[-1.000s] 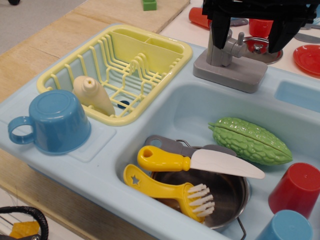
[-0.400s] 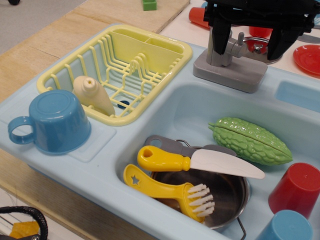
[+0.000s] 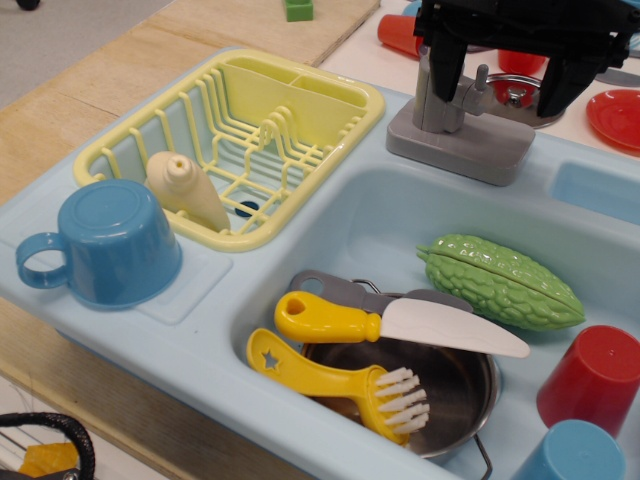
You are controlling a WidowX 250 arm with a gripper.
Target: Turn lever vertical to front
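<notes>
Fingers lift a little off the tap; lever not yet turned.

The lever stands upright between the wide-spread fingers, nearer the left one, untouched, as a second ago. The fingers have risen slightly since then, so the push forward is probably yet to begin. The arm's black body is cut off at the top edge and hides the tap top; any contact there is unclear.
</notes>
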